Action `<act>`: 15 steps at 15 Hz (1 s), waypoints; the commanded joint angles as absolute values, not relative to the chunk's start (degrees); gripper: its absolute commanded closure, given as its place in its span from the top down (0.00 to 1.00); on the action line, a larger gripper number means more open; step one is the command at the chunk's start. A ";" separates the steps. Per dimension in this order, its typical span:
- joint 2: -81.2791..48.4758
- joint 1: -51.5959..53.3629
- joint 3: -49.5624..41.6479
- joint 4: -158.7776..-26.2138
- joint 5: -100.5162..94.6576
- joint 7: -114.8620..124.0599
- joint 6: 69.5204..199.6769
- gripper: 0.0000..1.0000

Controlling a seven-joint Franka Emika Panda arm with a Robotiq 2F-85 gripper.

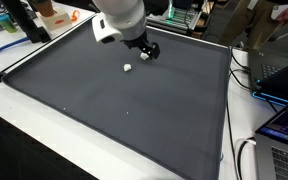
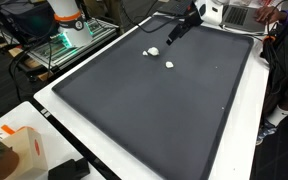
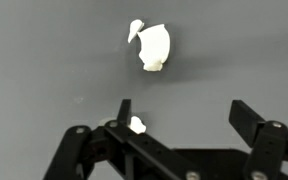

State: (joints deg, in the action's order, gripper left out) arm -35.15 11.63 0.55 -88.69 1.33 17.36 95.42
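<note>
The tool [image 3: 180,108] hung with jaws wide apart and empty over the dark surface [image 3: 44,60]. A small white crumb [image 3: 137,125] sat lower centre beside one finger, a larger white lump [image 3: 150,47] top centre. This looked like the approach; gripping would call for centring, then descending.

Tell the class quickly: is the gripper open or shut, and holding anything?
The gripper: open, holding nothing; a white lump lies apart from it on the dark mat.
</note>
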 commanded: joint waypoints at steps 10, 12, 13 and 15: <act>-18.28 10.96 2.21 -109.64 6.56 23.06 106.44 1.00; -13.17 11.51 2.95 -114.97 8.31 25.30 109.44 1.00; -10.42 12.05 3.35 -117.68 8.12 27.06 110.80 1.00; -4.70 12.76 4.19 -123.28 6.38 31.13 112.17 1.00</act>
